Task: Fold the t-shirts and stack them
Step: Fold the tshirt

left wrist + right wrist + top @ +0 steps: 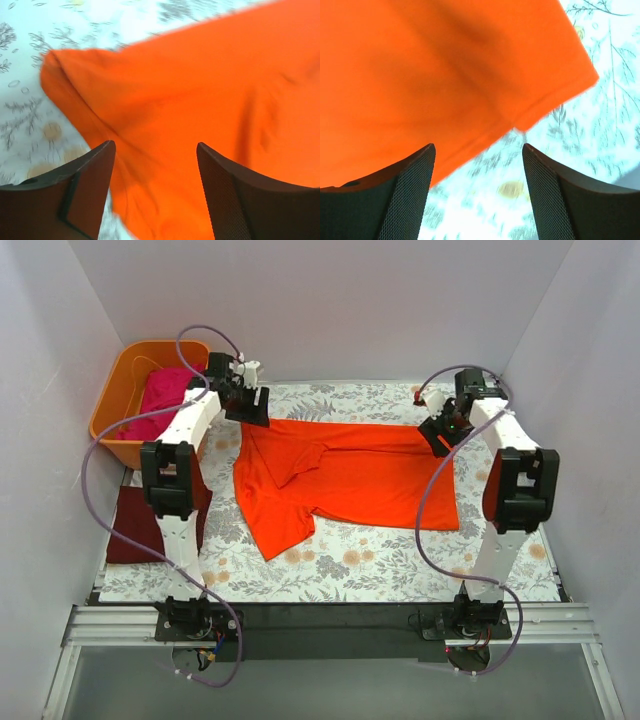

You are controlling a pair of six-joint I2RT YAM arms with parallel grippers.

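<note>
Left claw (154, 146), right claw (477, 146) (both parted), over orange-red t-shirt (350, 475)

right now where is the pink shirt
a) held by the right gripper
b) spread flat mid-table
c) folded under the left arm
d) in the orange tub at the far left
d: the pink shirt lies bunched inside the orange tub, while the orange-red shirt is the one spread mid-table.

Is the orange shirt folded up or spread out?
Spread out. The orange-red shirt lies wide and flat across the flowered table, one sleeve sticking out, a bit rumpled at one end.
</note>
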